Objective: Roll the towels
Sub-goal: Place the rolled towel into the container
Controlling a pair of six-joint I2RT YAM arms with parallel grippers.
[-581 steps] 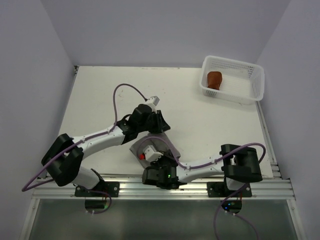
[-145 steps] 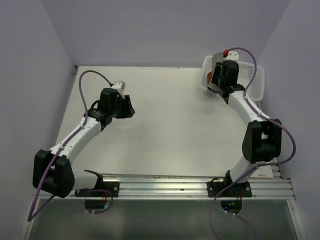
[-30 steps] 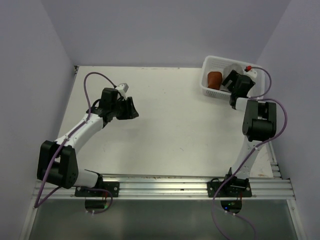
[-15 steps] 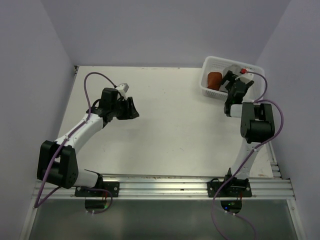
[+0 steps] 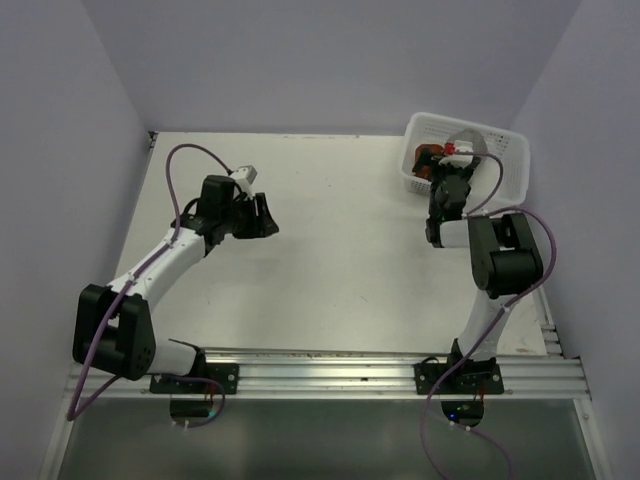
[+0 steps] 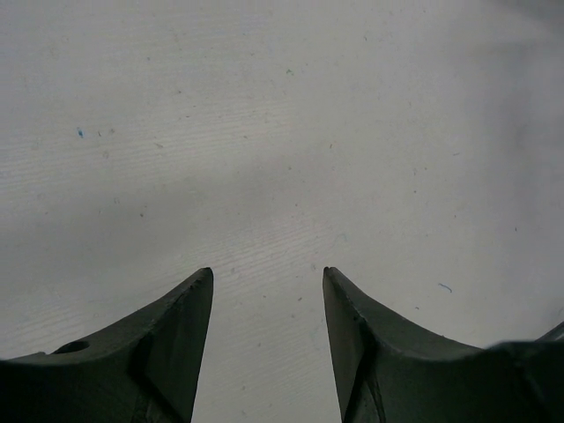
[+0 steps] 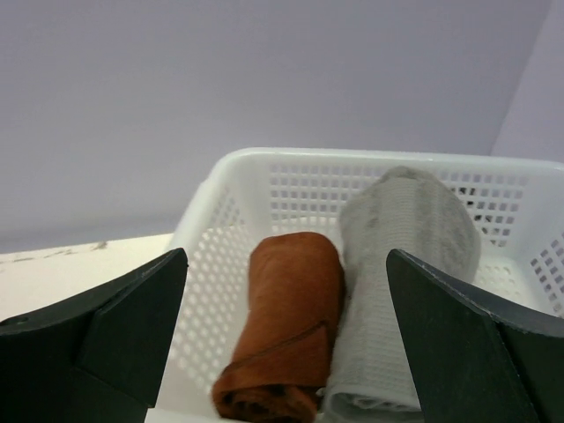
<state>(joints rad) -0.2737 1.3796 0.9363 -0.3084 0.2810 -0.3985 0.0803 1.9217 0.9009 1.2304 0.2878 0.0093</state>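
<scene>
Two rolled towels lie side by side in the white mesh basket (image 7: 264, 164): the rust-brown towel (image 7: 291, 326) on the left and the grey towel (image 7: 407, 264) on the right, touching. From above, the basket (image 5: 508, 160) stands at the far right corner, with the rust-brown towel (image 5: 424, 155) and grey towel (image 5: 466, 138) partly hidden by my right arm. My right gripper (image 7: 286, 256) is open at the basket's near side, facing both rolls and holding nothing; from above the right gripper (image 5: 438, 168) hangs at the basket's left front. My left gripper (image 6: 268, 270) is open over bare table.
The left gripper (image 5: 262, 218) hovers at the table's left middle, far from the basket. Lilac walls close in the table at the back and both sides. The right arm's cable loops beside the basket.
My right gripper has swung from the basket's right side round to its left front, still open. The left arm has barely moved, and its jaws have widened slightly.
</scene>
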